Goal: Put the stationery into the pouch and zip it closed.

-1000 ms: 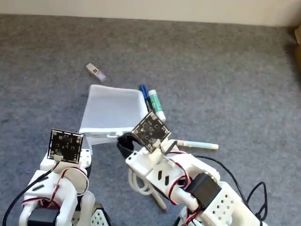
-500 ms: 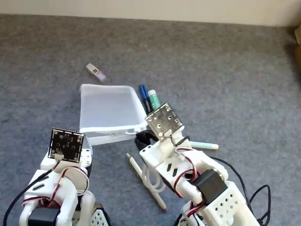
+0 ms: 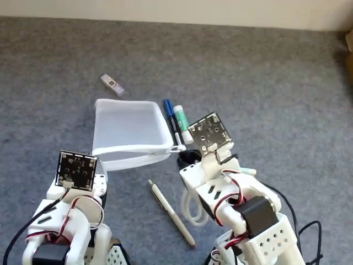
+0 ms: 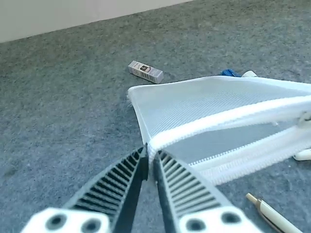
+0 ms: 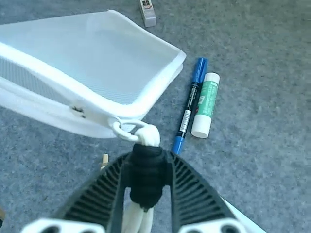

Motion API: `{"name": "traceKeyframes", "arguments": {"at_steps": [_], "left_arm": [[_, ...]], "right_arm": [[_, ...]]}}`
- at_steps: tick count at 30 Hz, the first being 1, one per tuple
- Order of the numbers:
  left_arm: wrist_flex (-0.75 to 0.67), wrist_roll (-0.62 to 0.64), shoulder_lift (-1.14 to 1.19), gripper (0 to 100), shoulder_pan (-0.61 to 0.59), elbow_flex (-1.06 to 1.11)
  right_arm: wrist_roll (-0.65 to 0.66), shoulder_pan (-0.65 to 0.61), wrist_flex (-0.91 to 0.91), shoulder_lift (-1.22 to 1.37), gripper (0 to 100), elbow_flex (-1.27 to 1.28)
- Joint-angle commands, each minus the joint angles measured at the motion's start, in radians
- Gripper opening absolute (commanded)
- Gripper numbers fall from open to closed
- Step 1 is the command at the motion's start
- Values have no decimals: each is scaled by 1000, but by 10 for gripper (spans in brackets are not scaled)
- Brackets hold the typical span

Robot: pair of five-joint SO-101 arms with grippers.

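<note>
while the pouch [image 3: 129, 124] lies open on the grey carpet [image 3: 276, 83], both arms hold it from the near side. the left gripper [image 4: 149, 158] has its two fingers pressed together on the corner of the pouch [image 4: 204, 104], where the white zip edge begins. the right gripper [image 5: 146, 162] is clamped on the zip pull [image 5: 146, 138], a white cord with a dark piece, which hangs from a small ring at the other end of the mouth. in the high view this gripper [image 3: 187, 157] stands just beside the right corner of the pouch, and the zip pull [image 3: 179, 148] is stretched between them. the mouth of the pouch [image 5: 97, 58] is wide apart.

a blue pen [image 3: 171, 116] and a green glue stick [image 3: 183, 122] lie side by side, a little apart from the right edge of the pouch. a white pen [image 3: 171, 212] lies on the carpet between the two arms, near the pouch but apart from it. a small white stick [image 3: 112, 84] lies beyond the far left corner, apart from the pouch.
</note>
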Motion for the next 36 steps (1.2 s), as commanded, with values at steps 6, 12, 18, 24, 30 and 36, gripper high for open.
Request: {"name": "traceKeyframes", "arguments": {"at_steps": [6, 12, 18, 24, 30, 36], "left_arm": [[-26, -3, -5, 7, -22, -5], [-26, -3, -5, 7, -21, -5], [-23, -3, 1, 48, -21, -2], [-29, 78, 1, 211, -21, 42], [-143, 75, 2, 170, -21, 151], [-153, 75, 1, 40, -21, 140]], "right_arm": [[15, 31, 13, -4, 3, -64], [14, 27, 76, -4, 3, -101], [9, 25, 77, 1, 3, -189], [9, 25, 77, 1, 3, -213], [9, 24, 77, -1, 3, -208], [11, 24, 77, -1, 3, -206]]}}
